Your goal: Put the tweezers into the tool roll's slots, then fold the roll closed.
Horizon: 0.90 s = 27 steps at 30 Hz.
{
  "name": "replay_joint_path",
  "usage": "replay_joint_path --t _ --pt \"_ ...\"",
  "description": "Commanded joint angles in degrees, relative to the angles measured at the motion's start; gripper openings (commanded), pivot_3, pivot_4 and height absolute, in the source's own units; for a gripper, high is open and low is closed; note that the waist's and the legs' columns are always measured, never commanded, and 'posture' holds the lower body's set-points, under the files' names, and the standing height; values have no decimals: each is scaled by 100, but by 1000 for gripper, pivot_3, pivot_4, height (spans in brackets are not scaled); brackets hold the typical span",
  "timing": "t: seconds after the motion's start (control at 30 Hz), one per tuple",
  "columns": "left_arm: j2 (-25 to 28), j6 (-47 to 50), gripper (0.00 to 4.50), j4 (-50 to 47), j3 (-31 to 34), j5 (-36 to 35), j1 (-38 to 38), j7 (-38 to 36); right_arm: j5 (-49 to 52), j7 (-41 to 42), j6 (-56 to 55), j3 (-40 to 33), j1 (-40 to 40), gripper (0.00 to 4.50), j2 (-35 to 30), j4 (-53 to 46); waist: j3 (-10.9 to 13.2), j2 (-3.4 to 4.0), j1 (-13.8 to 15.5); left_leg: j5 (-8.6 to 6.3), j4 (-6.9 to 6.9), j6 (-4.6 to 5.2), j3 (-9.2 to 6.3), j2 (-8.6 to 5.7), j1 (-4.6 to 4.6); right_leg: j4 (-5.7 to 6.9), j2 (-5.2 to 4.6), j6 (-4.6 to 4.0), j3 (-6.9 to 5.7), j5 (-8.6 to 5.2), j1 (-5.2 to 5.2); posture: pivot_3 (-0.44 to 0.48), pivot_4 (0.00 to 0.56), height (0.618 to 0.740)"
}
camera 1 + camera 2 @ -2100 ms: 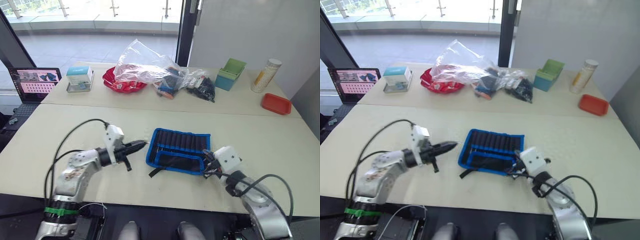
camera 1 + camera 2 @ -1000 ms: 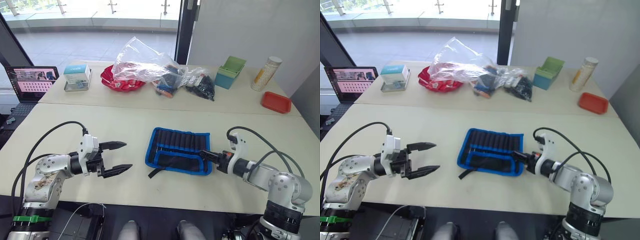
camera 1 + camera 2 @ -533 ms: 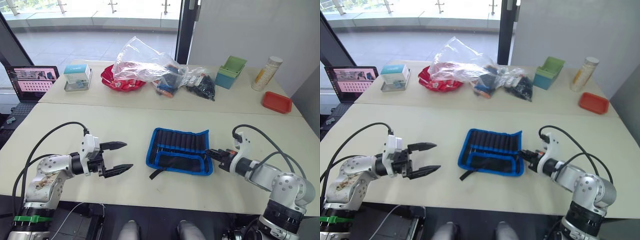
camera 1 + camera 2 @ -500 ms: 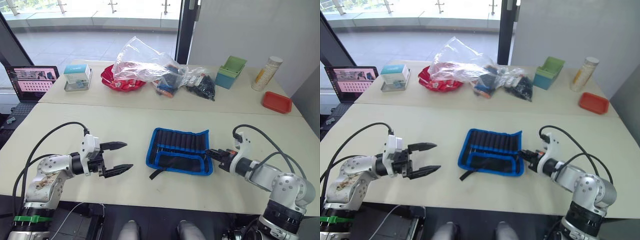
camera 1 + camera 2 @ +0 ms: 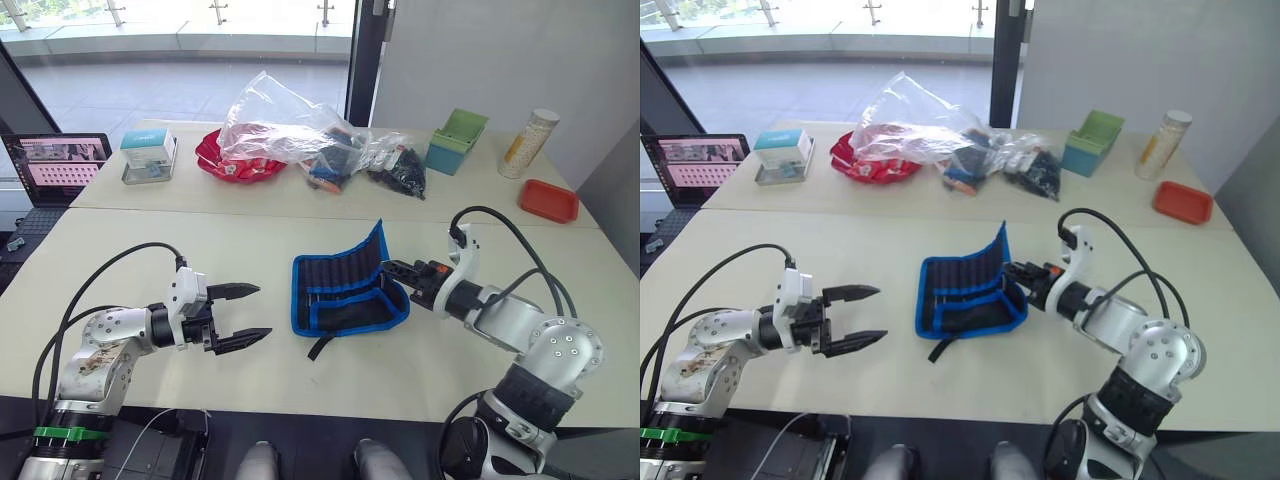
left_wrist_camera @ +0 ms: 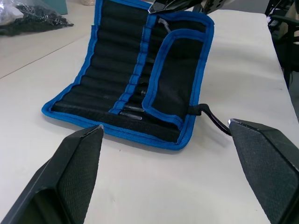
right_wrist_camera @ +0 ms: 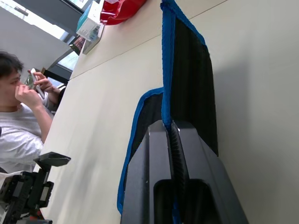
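Note:
The tool roll (image 5: 340, 290) lies in the middle of the near table, black with blue edging. Its right end is lifted and curls up toward the left. My right gripper (image 5: 390, 268) is shut on that raised blue edge (image 7: 167, 70). In the left wrist view, slim tweezers (image 6: 132, 110) sit in the slots (image 6: 117, 70) on the roll's inner face. The black strap (image 5: 320, 347) trails from the roll's near edge. My left gripper (image 5: 262, 312) hovers to the left of the roll, apart from it, open and holding nothing.
On the far table stand a clear plastic bag (image 5: 285, 125) over a red bowl (image 5: 232, 160), a teal box (image 5: 148, 155), a green box (image 5: 458, 143), a canister (image 5: 530, 142) and a red tray (image 5: 548, 200). A laptop (image 5: 55, 165) is at far left. A person (image 7: 18, 107) sits to the left of the table.
My right gripper has shut on the roll's right edge, lifted it and carried it leftward, so that end now stands curled up. The left gripper has opened and shifted a little.

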Motion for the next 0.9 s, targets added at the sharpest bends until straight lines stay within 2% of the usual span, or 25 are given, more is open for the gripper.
replay_joint_path --t 0.03,0.2,0.3,0.5,0.67,0.8,0.9 --pt "17 -5 4500 5 -13 36 -141 -23 133 -500 42 395 -213 36 426 -267 0 1 -15 0 0 0 0 1 -1 5 1 0 1 0 -4 0 150 723" --pt "35 -23 4500 12 -32 29 -142 -24 -345 -1045 -2 836 -63 36 1092 -264 1 3 -10 3 -2 -4 0 1 -21 26 1 -2 0 1 -37 0 150 723" --pt "47 -16 4500 -7 -29 29 -125 -23 -678 -1215 -255 1154 175 36 1234 -90 1 3 -4 4 -2 -5 1 -2 -26 37 -2 -3 2 1 -52 0 150 723" --pt "76 -10 4500 -39 7 33 -83 -11 -1277 -1116 -1161 2300 885 36 1151 479 0 3 -14 8 -2 -7 2 3 -43 62 4 -3 2 1 -84 0 150 723" --pt "95 -18 4500 -65 25 38 -39 13 -1421 -924 -1646 2756 1075 36 1141 948 -9 -10 -55 10 -1 -9 4 8 -39 62 7 -3 3 1 -82 0 150 723" --pt "108 -20 4500 -101 44 43 11 42 -1763 -699 -2058 3135 1224 36 840 1561 -17 -22 -179 11 -2 -9 9 24 -10 66 20 -3 0 2 -66 0 150 723" --pt "109 -11 4500 -162 54 38 70 73 -1849 -469 -2182 3316 1318 36 605 1646 -22 -27 -228 11 -21 -8 23 34 43 65 22 -3 2 1 -39 0 150 723"
